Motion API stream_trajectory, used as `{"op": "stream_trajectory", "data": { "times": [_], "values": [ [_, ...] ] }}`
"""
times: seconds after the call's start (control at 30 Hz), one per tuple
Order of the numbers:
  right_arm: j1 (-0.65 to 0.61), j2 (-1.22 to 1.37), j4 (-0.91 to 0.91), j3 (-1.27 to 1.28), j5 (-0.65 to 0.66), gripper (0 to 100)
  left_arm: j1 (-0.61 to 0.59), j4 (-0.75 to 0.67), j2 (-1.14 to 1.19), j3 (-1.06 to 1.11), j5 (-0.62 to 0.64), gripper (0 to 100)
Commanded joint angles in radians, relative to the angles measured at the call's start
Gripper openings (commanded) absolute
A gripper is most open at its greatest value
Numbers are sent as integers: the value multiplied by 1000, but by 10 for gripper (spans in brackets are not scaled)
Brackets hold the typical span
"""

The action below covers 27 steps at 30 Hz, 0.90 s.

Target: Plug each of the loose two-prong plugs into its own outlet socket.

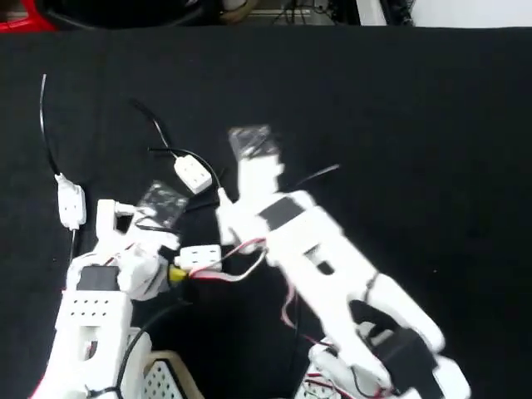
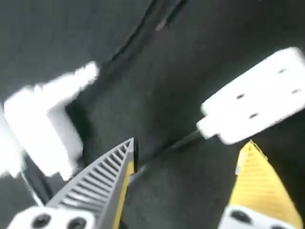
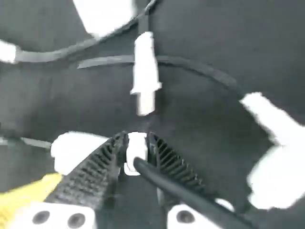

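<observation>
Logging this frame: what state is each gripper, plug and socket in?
left gripper: open, nothing between the jaws.
right gripper: shut on the held plug.
held plug: clamped in the jaws, in no socket.
outlet socket: lying flat, visible slots empty.
second plug: lying loose, in no socket.

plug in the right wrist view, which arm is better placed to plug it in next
Right: the right gripper is shut on the plug; the left gripper is open and empty, close to a socket it could steady.
</observation>
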Motion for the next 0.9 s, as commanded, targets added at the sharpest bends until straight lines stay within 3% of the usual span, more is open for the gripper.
{"op": "stream_trajectory", "data": {
  "times": [0.0,0.23,0.4,0.53,0.77,0.87],
  "values": [
    [147,-94,112,-113,51,12,142,-5,-3,-110,-60,333],
    [269,-128,206,-174,54,12,257,-64,86,-162,-43,330],
    [270,-128,206,-174,54,12,245,-38,517,-355,-44,330],
    [273,-128,207,-168,77,12,239,21,816,-536,-121,312],
    [275,-128,207,-157,87,12,228,23,878,-576,-249,207],
    [275,-128,207,-157,87,12,229,21,878,-576,-201,159]
  ]
}}
